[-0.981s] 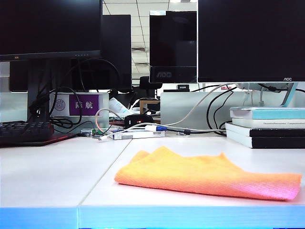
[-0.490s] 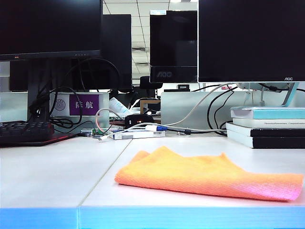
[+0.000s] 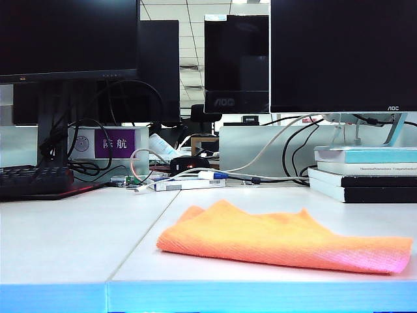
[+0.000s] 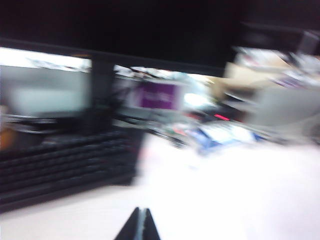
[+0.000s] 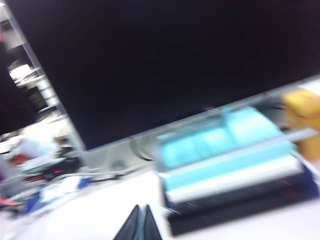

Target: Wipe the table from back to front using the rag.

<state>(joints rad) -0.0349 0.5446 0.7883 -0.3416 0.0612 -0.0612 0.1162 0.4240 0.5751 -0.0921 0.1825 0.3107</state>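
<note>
Rag [image 3: 280,241] soft ribbed cloth; table [image 3: 65,235] smooth matt white.

L gripper [image 4: 139,225] fingers together; R gripper [image 5: 140,223] same.

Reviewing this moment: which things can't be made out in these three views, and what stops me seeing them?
- Both arms: absent from the exterior view, so their place relative to the rag is unknown.
- Left gripper: left wrist view, cut by the frame edge; only shut tips show.
- Right gripper: right wrist view, likewise.
- Keyboard and books: motion blur smears detail.
- Rag: outside both wrist views.
- Table: side edges cut off.
</note>
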